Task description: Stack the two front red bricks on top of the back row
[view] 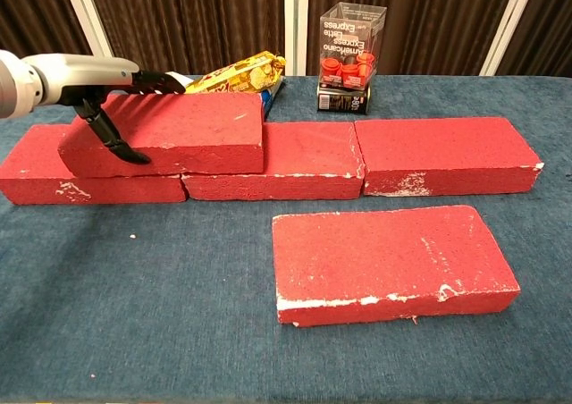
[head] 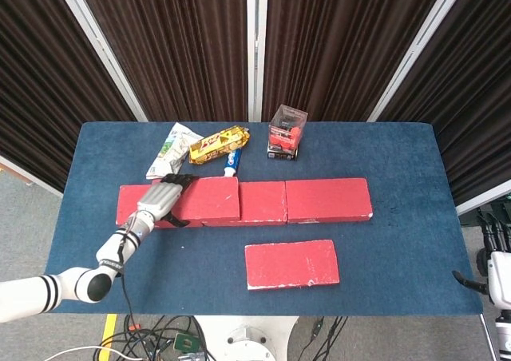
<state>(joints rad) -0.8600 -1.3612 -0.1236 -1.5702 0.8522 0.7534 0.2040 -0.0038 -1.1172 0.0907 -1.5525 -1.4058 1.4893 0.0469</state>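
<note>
On the back row at about nine o'clock from the table's centre, the left hand point(view: 107, 96) holds the stacked brick point(view: 170, 134) by its left end, the thumb down the near face and the other fingers over the top. That brick sits on the left back brick point(view: 85, 182) and overlaps onto the middle back brick point(view: 286, 167), its left end looking slightly raised in the chest view; whether it has fully settled cannot be told. The right back brick point(view: 442, 154) carries nothing on top. The front brick point(view: 389, 261) lies flat and alone on the blue table point(view: 134, 324) at about five o'clock, well apart from the row. Of the right hand point(head: 497, 279), much shows at the head view's right edge, its fingers extended and its thumb spread.

The bricks look rigid, with a rough, crumbly surface and white chipped edges, so they should grip well without slipping; their apparent foam-like texture suggests they are light, though that is a guess. A wide, flat block like this is likely best taken across a short end, thumb on one face and fingers on the other, and kept level.

A snack packet point(head: 219, 144), toothpaste point(head: 231, 160) and a clear box point(view: 350, 57) lie at twelve o'clock, behind the row.
</note>
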